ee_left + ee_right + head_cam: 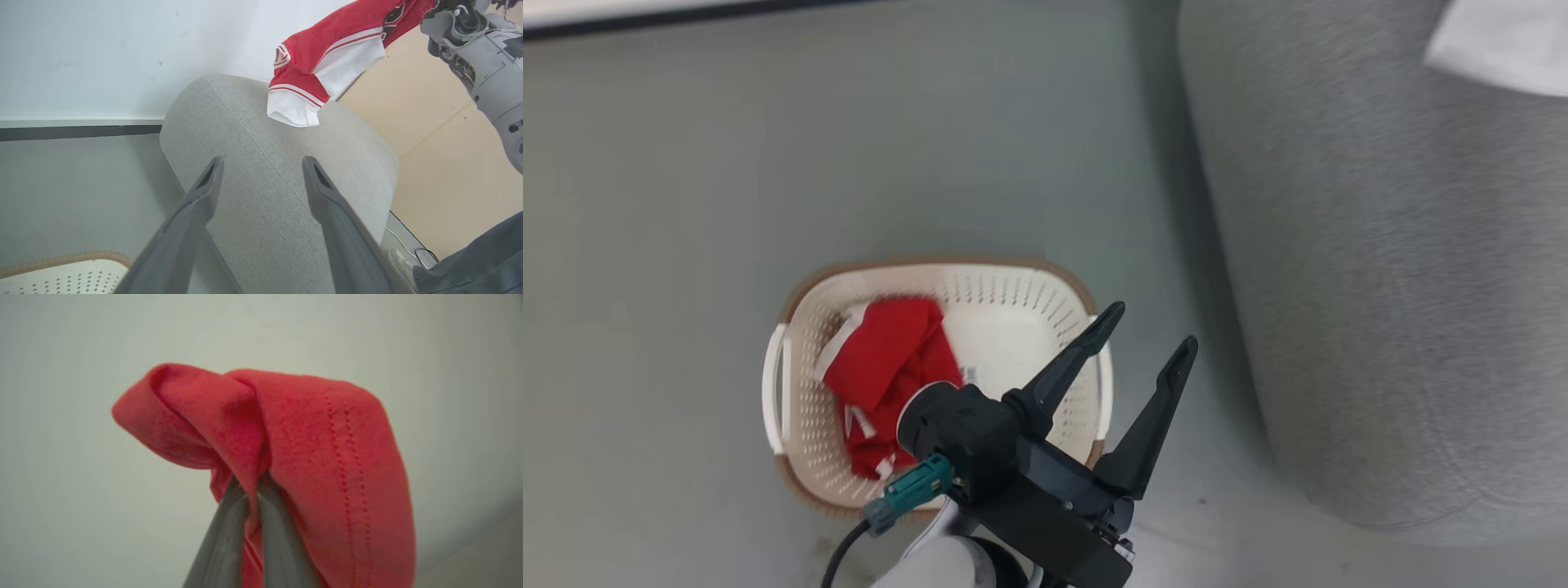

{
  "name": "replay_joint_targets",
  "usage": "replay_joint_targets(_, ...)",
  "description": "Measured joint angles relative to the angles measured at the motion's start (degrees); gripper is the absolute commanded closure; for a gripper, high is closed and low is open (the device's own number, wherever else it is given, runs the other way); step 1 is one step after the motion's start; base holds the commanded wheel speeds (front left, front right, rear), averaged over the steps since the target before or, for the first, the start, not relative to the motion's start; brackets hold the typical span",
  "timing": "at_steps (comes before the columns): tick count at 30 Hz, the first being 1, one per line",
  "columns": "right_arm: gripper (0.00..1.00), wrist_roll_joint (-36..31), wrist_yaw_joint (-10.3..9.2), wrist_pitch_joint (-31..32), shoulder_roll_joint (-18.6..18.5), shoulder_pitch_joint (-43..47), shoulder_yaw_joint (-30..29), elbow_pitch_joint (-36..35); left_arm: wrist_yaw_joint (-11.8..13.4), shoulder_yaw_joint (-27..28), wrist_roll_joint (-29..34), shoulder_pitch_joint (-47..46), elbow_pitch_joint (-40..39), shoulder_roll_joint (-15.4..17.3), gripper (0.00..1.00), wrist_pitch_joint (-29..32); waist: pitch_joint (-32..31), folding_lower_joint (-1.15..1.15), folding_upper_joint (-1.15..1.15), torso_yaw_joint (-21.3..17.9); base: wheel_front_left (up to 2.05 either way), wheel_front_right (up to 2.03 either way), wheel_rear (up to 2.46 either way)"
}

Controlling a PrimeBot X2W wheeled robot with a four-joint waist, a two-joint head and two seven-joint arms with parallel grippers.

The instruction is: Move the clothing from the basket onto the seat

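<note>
The right gripper point(250, 490) is pinching a thin fold of clothing point(318, 449) (left gripper point(1152, 327) gaping, empty), risking a drop beside the seat point(253, 122).

No text or number can be read. A barcode sticker point(969, 375) is seen on the bottom of the basket point(1013, 286), its digits too small to make out. A dark emblem point(393, 15) is printed on the hanging red garment point(322, 49), illegible.
</note>
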Motion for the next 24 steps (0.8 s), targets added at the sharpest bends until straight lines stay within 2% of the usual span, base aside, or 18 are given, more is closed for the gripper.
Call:
replay_joint_targets(4, 1.00, 0.60, -0.52, -0.07, -1.94, -2.06, -2.16, 5.73, 0.00, 0.78, 0.73, -0.52, -0.80, 0.10, 0.00, 0.22, 3.41, 0.00, 0.00, 1.76, 0.00, 0.00, 0.00)
replay_joint_targets(6, 1.00, 0.97, -0.52, -0.46, -1.79, -2.02, -2.29, 9.22, 0.00, 1.38, 1.72, -1.16, -1.02, 0.22, 0.00, 0.22, 5.07, 0.00, 0.00, 2.50, 0.00, 0.00, 0.00)
replay_joint_targets(11, 1.00, 1.33, -0.43, -2.01, 2.13, -0.58, -0.85, 16.16, 0.00, 4.12, 2.53, -1.21, -1.01, 2.10, 0.00, 0.24, 8.73, 0.01, 0.00, 3.51, 0.00, 0.00, 0.00)
replay_joint_targets(15, 1.00, 1.33, 0.73, -3.77, 5.86, 1.80, 1.00, 21.40, 0.09, 5.58, 2.83, -1.15, 0.03, 3.01, 0.00, 0.25, 10.35, 0.01, 0.01, 2.93, 0.00, 0.00, 0.00)
replay_joint_targets(20, 1.00, 1.18, 1.68, -5.72, 5.86, 2.05, 1.43, 24.44, 0.09, 5.78, 2.67, -1.18, 1.03, 2.65, 0.00, 0.67, 9.98, 0.00, 0.00, 1.28, 0.00, 0.00, 0.00)
replay_joint_targets(21, 0.71, 0.73, 2.10, -6.20, 5.67, 2.20, 1.68, 25.82, 0.09, 5.95, 2.45, -1.24, 1.54, 2.43, 0.00, 0.67, 9.13, 0.00, 0.00, 0.73, 0.00, 0.00, 0.00)
replay_joint_targets(22, 0.04, 0.45, 2.12, -6.20, 5.52, 2.47, 1.94, 26.33, 0.09, 6.05, 2.34, -1.24, 1.76, 2.31, 0.00, 0.67, 8.66, -0.01, 0.00, 0.49, 0.00, 0.00, 0.00)
replay_joint_targets(23, 0.00, -0.01, 2.30, -6.33, 5.31, 2.86, 2.43, 26.75, 0.09, 6.12, 2.16, -1.24, 1.97, 2.15, 0.00, 0.65, 8.18, -0.01, 0.00, 0.26, 0.00, 0.00, 0.00)
replay_joint_targets(24, 0.00, -0.62, 2.47, -6.66, 5.13, 3.25, 2.89, 27.19, 0.09, 6.16, 2.00, -1.24, 2.21, 1.91, 0.00, 0.64, 7.66, -0.02, -0.01, 0.05, 0.00, 0.00, 0.00)
